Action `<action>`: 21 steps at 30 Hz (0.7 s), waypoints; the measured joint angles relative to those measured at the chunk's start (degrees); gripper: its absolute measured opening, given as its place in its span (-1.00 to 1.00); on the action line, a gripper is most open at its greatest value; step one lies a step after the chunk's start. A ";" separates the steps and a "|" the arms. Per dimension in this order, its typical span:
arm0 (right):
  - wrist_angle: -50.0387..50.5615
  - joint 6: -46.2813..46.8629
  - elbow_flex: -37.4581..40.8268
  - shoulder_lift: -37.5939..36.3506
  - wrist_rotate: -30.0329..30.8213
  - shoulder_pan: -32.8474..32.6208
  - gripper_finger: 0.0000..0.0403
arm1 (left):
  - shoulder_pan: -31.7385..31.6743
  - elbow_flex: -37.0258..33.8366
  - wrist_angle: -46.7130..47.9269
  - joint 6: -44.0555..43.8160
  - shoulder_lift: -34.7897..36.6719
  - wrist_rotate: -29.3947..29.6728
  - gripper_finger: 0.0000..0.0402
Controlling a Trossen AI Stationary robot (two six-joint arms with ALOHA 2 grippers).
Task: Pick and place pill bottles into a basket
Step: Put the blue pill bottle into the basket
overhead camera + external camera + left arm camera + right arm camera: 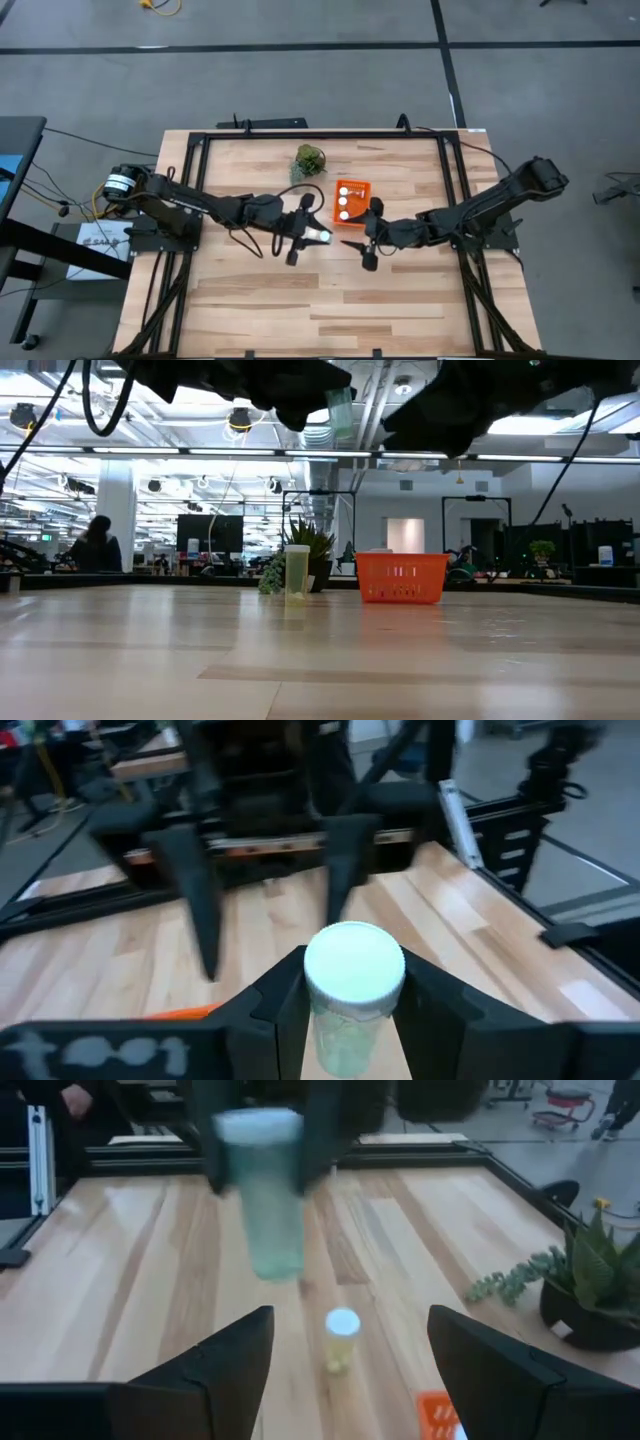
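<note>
My left gripper (318, 236) is shut on a pill bottle (353, 970) with a white cap and pale green body, held high over the table's middle. The bottle also shows in the right wrist view (265, 1190) and the low view (340, 410). My right gripper (352, 243) is open and empty, facing the left one, just near of the orange basket (352, 200). The basket holds three white-capped bottles (344, 201). Another bottle (342, 1338) stands upright on its base on the table, also in the low view (296, 572). My left gripper pinches the bottle's upper body just below the cap (350, 1020) between its two fingers (285, 1000). The fingers come from the table's left. The bottle stands nearly upright, cap up, its lower body hanging below the fingers (272, 1240), lifted clear of the table.
A small green potted plant (308, 160) stands beyond the basket near the table's far edge and shows in the right wrist view (585, 1295). A black frame (320, 133) runs around the tabletop. Bare wood (330, 310) lies toward the near edge. A person (92, 545) sits far off in the room.
</note>
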State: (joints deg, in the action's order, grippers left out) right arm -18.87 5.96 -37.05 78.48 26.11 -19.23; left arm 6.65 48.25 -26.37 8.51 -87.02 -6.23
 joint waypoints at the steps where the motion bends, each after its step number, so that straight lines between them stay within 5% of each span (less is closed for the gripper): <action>1: -0.05 -0.04 -0.74 0.77 0.16 0.00 0.29 | -0.08 0.00 0.02 -0.42 0.00 0.83 -0.43; 21: 1.12 -7.34 -14.84 13.88 0.87 -0.30 0.29 | -0.13 0.05 -0.55 -1.74 0.00 5.63 -0.43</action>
State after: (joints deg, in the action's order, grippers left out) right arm -17.75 -1.39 -51.90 92.36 26.98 -19.53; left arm 6.52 48.30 -26.92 6.77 -87.02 -0.60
